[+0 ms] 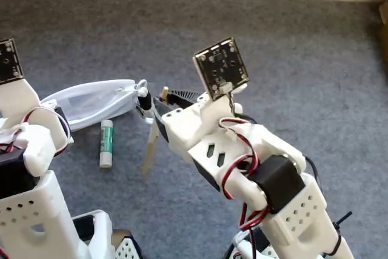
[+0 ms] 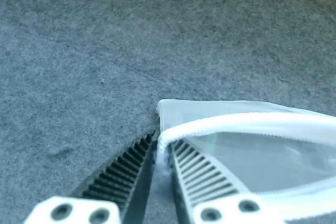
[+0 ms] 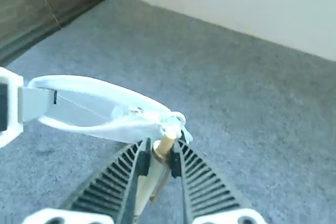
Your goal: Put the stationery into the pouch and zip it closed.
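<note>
Mid-loading, apparently. Near, right of the glue stick (image 1: 106, 144), gripping the tilted pencil (image 1: 150, 147) in the right gripper (image 3: 160, 149). Farther left, pinching the pouch (image 1: 91, 102) by its end in the left gripper (image 2: 160, 142). Next: slide pencil into the mouth, then fetch glue stick.

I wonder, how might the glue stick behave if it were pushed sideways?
The glue stick is a cylinder lying on its side, so it would probably roll. The grey carpet looks fuzzy, which may stop it soon.

Left gripper (image 2: 160, 142), fingers (image 2: 126, 169) pinched on white pouch (image 2: 247, 121) corner, grey carpet (image 2: 105, 51) beneath
</note>
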